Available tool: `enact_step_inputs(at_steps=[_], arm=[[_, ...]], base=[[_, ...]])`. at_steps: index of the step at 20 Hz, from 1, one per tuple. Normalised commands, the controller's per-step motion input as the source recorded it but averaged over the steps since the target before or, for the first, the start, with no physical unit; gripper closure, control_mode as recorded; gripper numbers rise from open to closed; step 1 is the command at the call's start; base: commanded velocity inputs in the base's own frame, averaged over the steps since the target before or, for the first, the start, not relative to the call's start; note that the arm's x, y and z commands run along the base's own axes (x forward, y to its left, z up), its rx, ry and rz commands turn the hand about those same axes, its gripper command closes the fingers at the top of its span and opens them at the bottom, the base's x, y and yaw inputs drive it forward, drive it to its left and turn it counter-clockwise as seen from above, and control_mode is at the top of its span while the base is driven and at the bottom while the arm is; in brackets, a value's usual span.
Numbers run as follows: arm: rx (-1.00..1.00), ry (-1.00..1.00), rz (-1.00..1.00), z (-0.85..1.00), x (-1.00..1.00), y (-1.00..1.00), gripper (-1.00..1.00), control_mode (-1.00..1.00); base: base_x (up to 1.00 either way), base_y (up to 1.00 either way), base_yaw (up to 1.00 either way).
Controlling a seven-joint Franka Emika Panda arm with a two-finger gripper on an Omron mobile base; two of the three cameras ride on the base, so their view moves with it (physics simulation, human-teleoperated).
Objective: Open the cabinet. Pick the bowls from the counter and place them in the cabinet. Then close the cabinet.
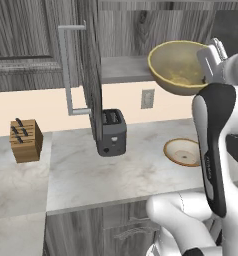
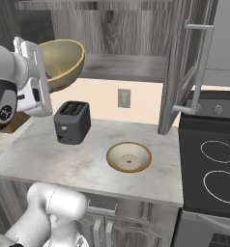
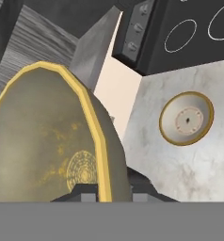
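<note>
The cabinet stands open: its left door (image 1: pixel 93 75) is swung out edge-on, its right door (image 2: pixel 184 67) is swung out by the stove, and the grey shelf (image 2: pixel 122 67) is bare. My gripper (image 1: pixel 207 79) is shut on the rim of the deep olive-yellow bowl (image 1: pixel 176 67), holding it tilted in the air just in front of the shelf's edge. The hand view looks into that bowl (image 3: pixel 43 141), with the rim pinched between the fingertips (image 3: pixel 88 190). The shallow tan-rimmed bowl (image 2: pixel 129 157) sits upright on the counter (image 2: pixel 54 159) below.
A dark toaster (image 1: pixel 112 132) stands on the counter under the left door. On the lower counter at far left is a wooden knife block (image 1: pixel 26 140). The black stovetop (image 2: pixel 213 169) borders the counter on the right. A wall outlet (image 1: pixel 147 98) sits under the shelf.
</note>
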Motion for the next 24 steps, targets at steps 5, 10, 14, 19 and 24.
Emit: enact_step_inputs(at_steps=[5,10,14,19,24], arm=[[0.00,0.00,0.09,0.00,0.30,0.00,1.00,-1.00],[0.00,-0.01,0.13,0.00,0.24,0.00,1.00,-1.00],[0.00,-0.07,0.15,0.00,0.30,0.00,1.00,-1.00],[0.00,-0.09,0.11,-0.01,0.39,0.00,1.00,-1.00],[0.00,0.00,0.04,0.00,0.57,0.00,1.00,-1.00]], base=[[0.00,0.00,0.00],[0.00,0.00,0.00],[0.00,0.00,0.00],[0.00,0.00,0.00],[0.00,0.00,0.00]])
